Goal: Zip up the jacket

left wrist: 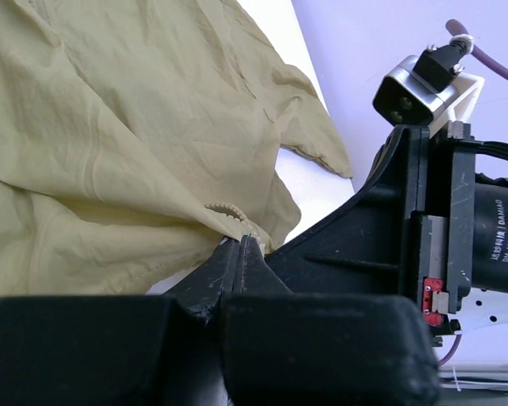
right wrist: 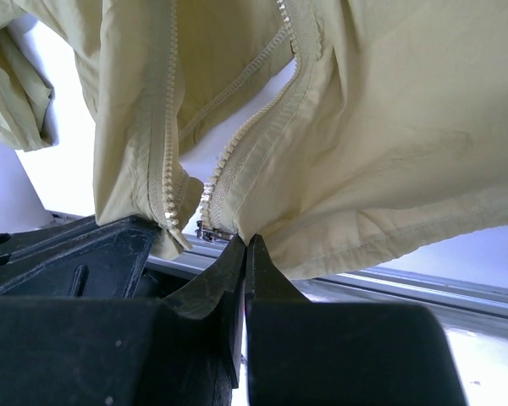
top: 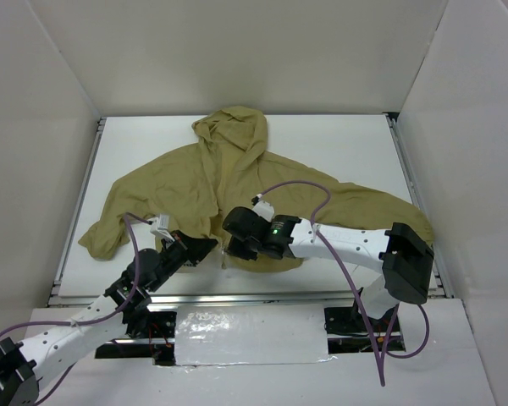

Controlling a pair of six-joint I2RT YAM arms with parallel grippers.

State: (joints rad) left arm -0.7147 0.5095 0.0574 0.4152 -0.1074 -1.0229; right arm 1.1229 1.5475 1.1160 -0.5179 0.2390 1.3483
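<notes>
The olive-tan jacket (top: 237,182) lies spread on the white table (top: 339,148), hood at the far side, sleeves out to both sides. Its front zipper is open: in the right wrist view the two tooth rows (right wrist: 168,161) hang apart above a small metal slider (right wrist: 212,230). My right gripper (top: 239,247) (right wrist: 246,243) is shut on the jacket's bottom hem just right of the slider. My left gripper (top: 207,248) (left wrist: 240,244) is shut on the other front edge (left wrist: 110,169) at its zipper teeth (left wrist: 225,209). Both lift the hem slightly near the table's front edge.
White walls (top: 51,101) box in the table on three sides. A metal rail (top: 262,296) runs along the front edge just below the grippers. The right arm's black wrist and camera (left wrist: 423,85) sit close beside my left gripper. A purple cable (top: 300,184) loops over the jacket.
</notes>
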